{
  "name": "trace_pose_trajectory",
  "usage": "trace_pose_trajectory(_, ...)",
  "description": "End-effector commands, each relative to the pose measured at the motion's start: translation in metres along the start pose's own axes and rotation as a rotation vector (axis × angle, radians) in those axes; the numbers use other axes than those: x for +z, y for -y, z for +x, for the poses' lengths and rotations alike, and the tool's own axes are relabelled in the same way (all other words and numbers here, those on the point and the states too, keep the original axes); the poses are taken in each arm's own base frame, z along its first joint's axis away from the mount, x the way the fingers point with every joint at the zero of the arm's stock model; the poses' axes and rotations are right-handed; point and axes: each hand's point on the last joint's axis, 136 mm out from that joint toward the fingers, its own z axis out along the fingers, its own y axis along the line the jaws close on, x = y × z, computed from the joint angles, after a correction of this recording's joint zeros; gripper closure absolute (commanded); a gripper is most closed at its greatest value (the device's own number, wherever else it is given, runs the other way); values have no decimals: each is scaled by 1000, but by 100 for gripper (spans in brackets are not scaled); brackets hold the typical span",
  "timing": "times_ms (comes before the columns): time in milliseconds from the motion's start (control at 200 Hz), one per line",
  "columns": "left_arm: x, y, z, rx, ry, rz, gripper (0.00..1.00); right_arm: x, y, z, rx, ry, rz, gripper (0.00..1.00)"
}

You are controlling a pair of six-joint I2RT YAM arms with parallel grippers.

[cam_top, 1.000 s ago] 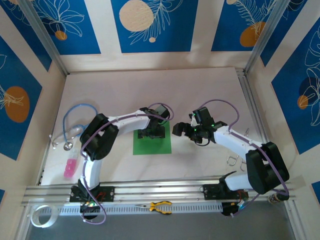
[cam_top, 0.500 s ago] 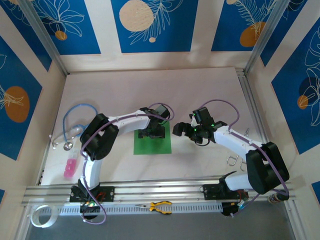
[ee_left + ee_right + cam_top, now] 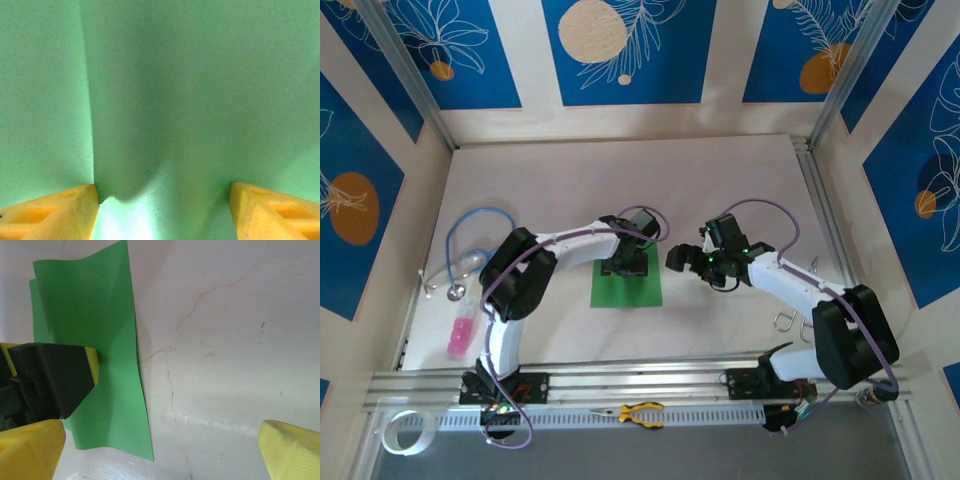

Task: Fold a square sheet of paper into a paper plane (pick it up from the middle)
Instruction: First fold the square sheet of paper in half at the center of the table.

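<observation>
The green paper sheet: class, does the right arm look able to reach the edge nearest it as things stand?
Probably yes. The right gripper hangs open just beside the green paper sheet, with bare table between them; the left gripper sits on the sheet's middle, away from that edge.

We hold our left arm folded sharply at the elbow and stretched out to the right, wrist turned straight down, so the left pincer points downward with its yellow fingertips standing part-way apart. Our right arm doubles back at its elbow and reaches to the left. It carries the right pincer low and tilted mostly downward, just to the right of the left pincer and apart from it, jaws spread wide on nothing and yellow tips far from each other.
</observation>
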Motion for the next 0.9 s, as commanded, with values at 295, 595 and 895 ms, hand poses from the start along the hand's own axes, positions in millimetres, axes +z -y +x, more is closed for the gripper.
trace_pose_trajectory(295, 6, 1, 10, 44, -5, 30, 52, -12, 5, -6, 32, 64, 43, 1)
trace_pose_trajectory(595, -7, 6, 3, 31, 58, 94, 60, -21, 12, -11, 61, 110, 68, 1)
trace_pose_trajectory(895, -18, 16, 1, 17, 76, 161, 60, -27, 15, -14, 85, 142, 54, 1)
